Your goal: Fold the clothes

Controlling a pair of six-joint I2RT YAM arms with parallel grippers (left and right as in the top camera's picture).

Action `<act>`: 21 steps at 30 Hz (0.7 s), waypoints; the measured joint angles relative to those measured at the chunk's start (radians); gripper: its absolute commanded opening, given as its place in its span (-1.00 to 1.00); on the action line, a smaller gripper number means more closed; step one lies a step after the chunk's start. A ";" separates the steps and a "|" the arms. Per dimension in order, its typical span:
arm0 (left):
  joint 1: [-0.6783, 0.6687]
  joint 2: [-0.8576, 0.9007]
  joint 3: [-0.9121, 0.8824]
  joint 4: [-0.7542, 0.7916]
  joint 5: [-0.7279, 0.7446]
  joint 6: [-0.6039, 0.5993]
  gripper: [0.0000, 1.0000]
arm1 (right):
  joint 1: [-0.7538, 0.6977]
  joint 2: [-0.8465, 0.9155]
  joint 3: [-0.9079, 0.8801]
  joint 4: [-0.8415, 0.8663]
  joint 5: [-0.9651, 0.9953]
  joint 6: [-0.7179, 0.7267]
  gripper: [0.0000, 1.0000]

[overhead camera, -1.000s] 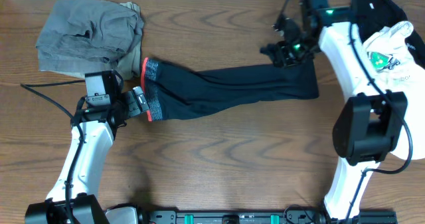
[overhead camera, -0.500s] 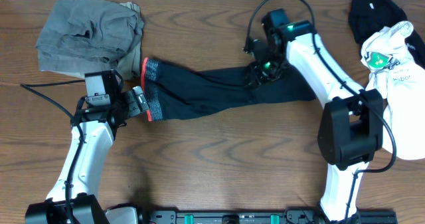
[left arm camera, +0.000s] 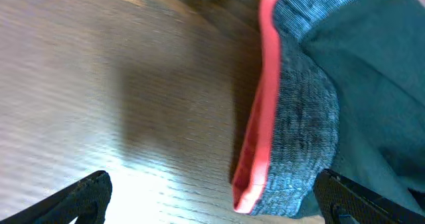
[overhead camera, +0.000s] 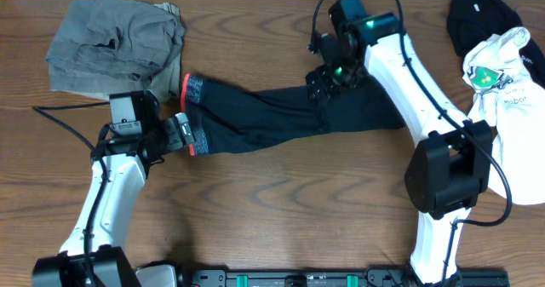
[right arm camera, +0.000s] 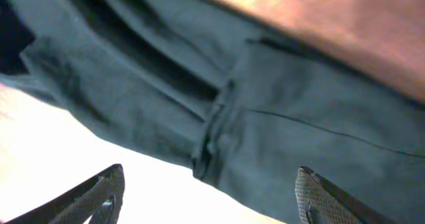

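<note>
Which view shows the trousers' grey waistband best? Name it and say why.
Left wrist: the grey waistband is close up, its red-orange lining clear. Overhead shows it small, at the left gripper; right wrist shows only black cloth.

- Trousers [overhead camera: 281, 117], centre of frame: plain black.
- Waistband [left arm camera: 305, 124]: heathered grey, fine knit fleck.
- Lining [left arm camera: 260, 104] of the waistband: red-orange.
- Desk [overhead camera: 281, 210]: brown wood grain.
- Olive-grey garment [overhead camera: 115, 40], upper left: plain.
- White garment [overhead camera: 502, 87], right edge: green mark.
- Black garment [overhead camera: 477, 14], upper right: plain.
- Robot arms [overhead camera: 404, 66]: white shells, black joints.
</note>
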 measured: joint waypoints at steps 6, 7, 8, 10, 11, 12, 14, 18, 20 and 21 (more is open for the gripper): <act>0.000 0.133 0.003 0.074 0.132 0.097 0.96 | -0.005 0.000 0.032 -0.039 0.085 0.001 0.61; 0.000 0.158 0.003 0.089 0.154 0.109 0.96 | -0.005 0.000 0.032 -0.043 0.093 0.001 0.60; 0.000 0.178 0.003 0.105 0.175 0.118 0.96 | -0.005 0.000 0.032 -0.050 0.101 0.001 0.59; 0.000 0.216 0.003 0.138 0.215 0.132 0.96 | -0.005 0.000 0.032 -0.060 0.111 0.001 0.59; 0.000 0.230 0.003 0.155 0.234 0.140 0.96 | -0.005 0.000 0.032 -0.062 0.114 0.001 0.58; 0.000 0.242 0.003 0.172 0.253 0.146 0.96 | -0.005 0.000 0.032 -0.063 0.117 0.001 0.58; 0.000 0.258 0.003 0.200 0.294 0.151 0.96 | -0.005 0.000 0.032 -0.064 0.122 0.005 0.59; 0.000 0.270 0.003 0.242 0.389 0.154 0.97 | -0.009 0.000 0.032 -0.064 0.137 0.039 0.54; 0.000 0.270 0.003 0.251 0.430 0.156 0.94 | -0.019 0.000 0.032 -0.064 0.142 0.060 0.52; 0.000 0.270 0.003 0.252 0.446 0.157 0.85 | -0.026 0.000 0.032 -0.064 0.143 0.068 0.52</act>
